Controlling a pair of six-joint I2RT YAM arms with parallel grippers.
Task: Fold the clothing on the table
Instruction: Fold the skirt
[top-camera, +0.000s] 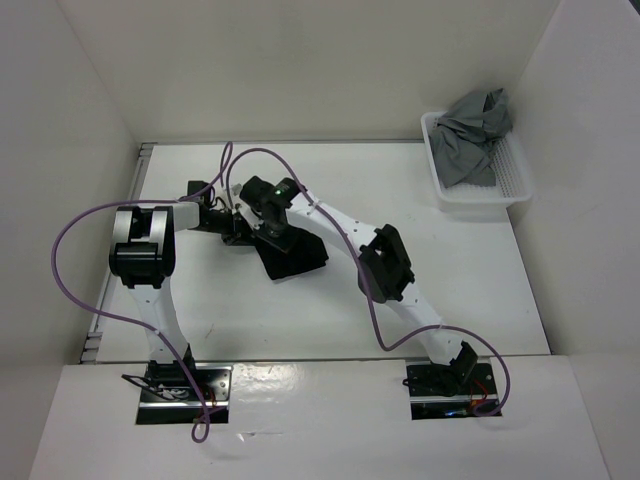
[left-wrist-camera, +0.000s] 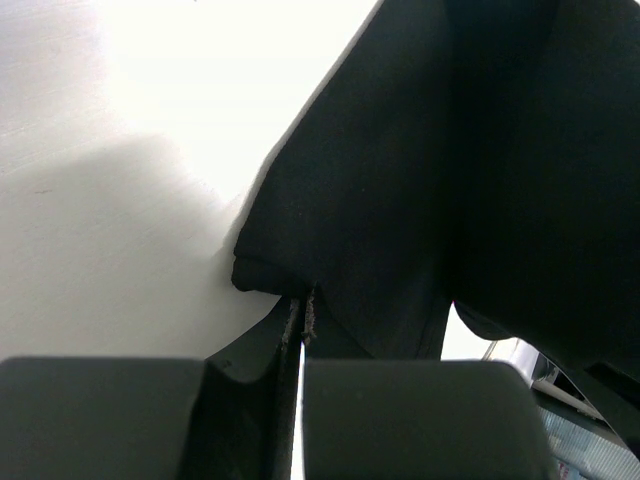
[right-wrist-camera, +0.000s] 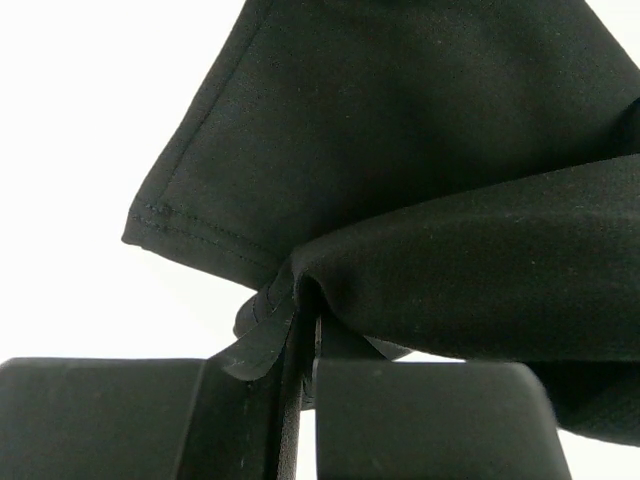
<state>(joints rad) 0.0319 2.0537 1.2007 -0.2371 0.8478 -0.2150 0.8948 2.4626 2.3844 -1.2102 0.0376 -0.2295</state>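
- left pincer (top-camera: 232, 226), left of centre in the top view: clenched on an edge of the clothing (top-camera: 297, 252). in its wrist view the fingers (left-wrist-camera: 330, 400) meet with dark fabric pinched between them, and a corner is bunched just above.
- clothing: a black bundle near the middle of the desk (top-camera: 450, 270). it appears partly lifted and draped between the 2 pincers, its lower part spreading toward the lower right.
- right pincer (top-camera: 266, 236), just beside the left one: clamped on a doubled fold, with a stitched corner hanging to its left in the wrist view.
- far right: a white basket (top-camera: 508, 192) holding a grey garment (top-camera: 475, 135), well apart from the work.
- step, as i judge it: 2 gripped edges have been carried across to make a fold. the next move is simply letting go of the cloth.
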